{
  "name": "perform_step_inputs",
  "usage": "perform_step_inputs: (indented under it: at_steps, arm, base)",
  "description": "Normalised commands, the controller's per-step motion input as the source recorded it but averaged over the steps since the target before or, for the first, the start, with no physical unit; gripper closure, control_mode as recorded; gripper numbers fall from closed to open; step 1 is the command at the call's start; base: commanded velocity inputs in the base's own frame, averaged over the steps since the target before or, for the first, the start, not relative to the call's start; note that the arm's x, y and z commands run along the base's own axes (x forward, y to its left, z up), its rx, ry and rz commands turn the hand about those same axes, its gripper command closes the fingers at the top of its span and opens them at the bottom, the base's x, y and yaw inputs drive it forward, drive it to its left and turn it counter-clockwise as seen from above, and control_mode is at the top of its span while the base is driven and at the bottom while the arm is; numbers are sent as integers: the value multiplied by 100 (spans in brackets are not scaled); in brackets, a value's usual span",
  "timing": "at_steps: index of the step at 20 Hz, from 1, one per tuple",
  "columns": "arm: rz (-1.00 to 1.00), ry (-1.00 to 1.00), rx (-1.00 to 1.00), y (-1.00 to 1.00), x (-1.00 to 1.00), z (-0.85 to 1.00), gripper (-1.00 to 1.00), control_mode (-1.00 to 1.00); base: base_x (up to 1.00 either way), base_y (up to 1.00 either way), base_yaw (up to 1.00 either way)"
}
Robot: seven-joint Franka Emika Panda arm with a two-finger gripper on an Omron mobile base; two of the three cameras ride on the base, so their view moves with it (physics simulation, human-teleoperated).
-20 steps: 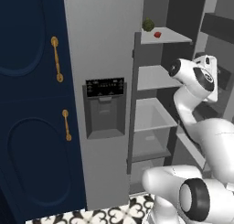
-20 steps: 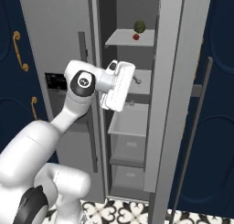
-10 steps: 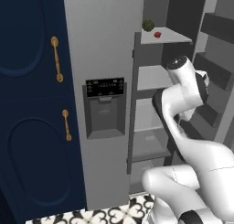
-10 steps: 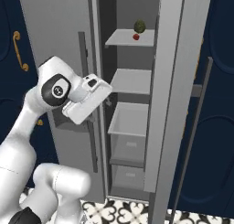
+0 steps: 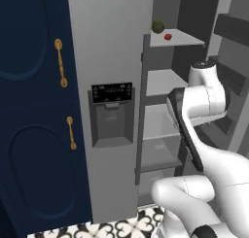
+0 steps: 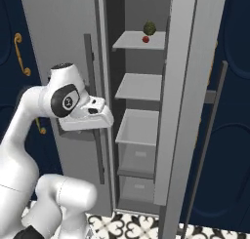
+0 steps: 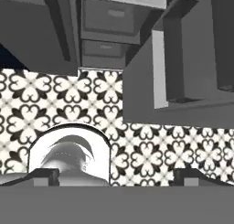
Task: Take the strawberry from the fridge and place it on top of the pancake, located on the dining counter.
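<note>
1. Noting the fridge [image 6: 73, 23] standing with its right-hand door swung open and its pale inner shelves exposed.
2. Locating the strawberry [image 6: 145, 39] on the top shelf [image 6: 129, 42], near the front edge, just beside and in front of a dark green bumpy ball [image 6: 149, 28]; judging the two apart, though too small to be sure.
3. Reading the gripper [image 7: 118, 176] as spread wide with nothing between the tips: one dark fingertip [image 7: 45, 174] showing far to one side of the hand view, its partner far to the other.
4. Finding the hand low, in front of the fridge at about middle-shelf height and well below the fruit, looking down at the patterned floor tiles [image 7: 151, 150] and the lower drawers [image 7: 109, 17].
5. Judging the step in hand: reaching for the strawberry. Calling for lifting and turning the hand up towards the top shelf, entering through the open side while clearing the door edge and shelf lip, then approaching from the front so as not to be nudging the green ball.
6. Advising closing gently and centred, the fruit being tiny and likely to roll.
7. Trying to read the strawberry's pointing and long axis: cannot tell, appearing only as a small roundish red spot.
</note>
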Motion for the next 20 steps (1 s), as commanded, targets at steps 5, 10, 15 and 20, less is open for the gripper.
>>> perform_step_inputs:
  at_steps: [5, 10, 15, 20]
  arm:
    - [-45, -7, 39, 36, -32, 0, -100, -100]
    - [0, -35, -6, 61, -57, 3, -100, -100]
    - [11, -16, -10, 11, -49, 0, -100, -100]
    - [1, -2, 1, -2, -8, 0, -100, -100]
  base:
    - [0, 0, 0]
    - [0, 0, 0]
    - [0, 0, 0]
    - [0, 0, 0]
